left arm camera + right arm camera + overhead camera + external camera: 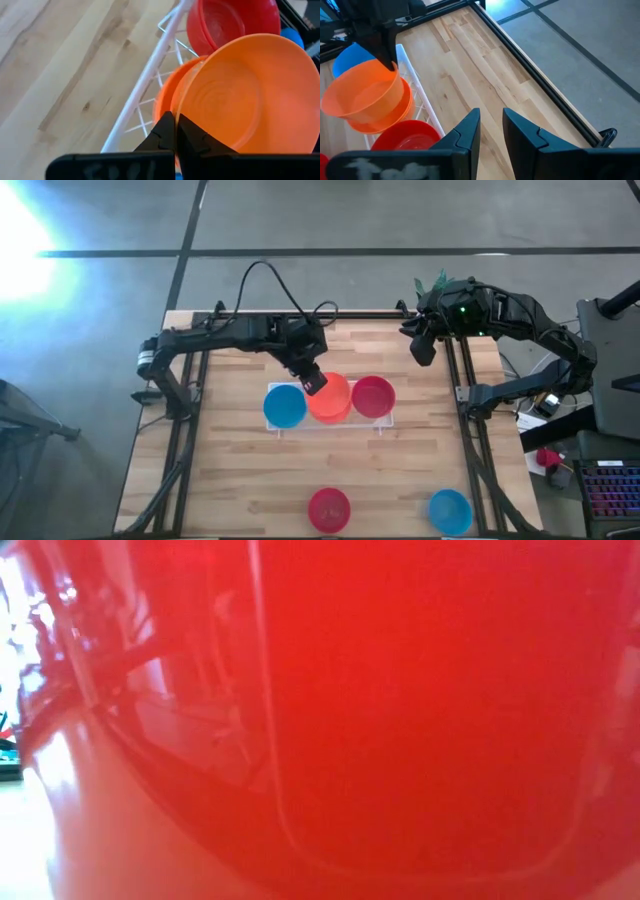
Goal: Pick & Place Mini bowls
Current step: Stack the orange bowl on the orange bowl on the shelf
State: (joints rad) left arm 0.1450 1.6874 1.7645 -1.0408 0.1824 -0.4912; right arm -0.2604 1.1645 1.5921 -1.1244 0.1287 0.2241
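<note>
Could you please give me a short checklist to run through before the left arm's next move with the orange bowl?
1. Left end effector shut on the rim of the upper orange bowl: ok.
2. That bowl sits over a second orange bowl in the white tray: ok.
3. Bowl level: not ok, tilted.
4. Blue bowl and red bowl in the tray beside it: ok.
5. Right end effector empty, at the table's far right corner: ok.
6. Low view usable: not ok, blocked by red.
</note>
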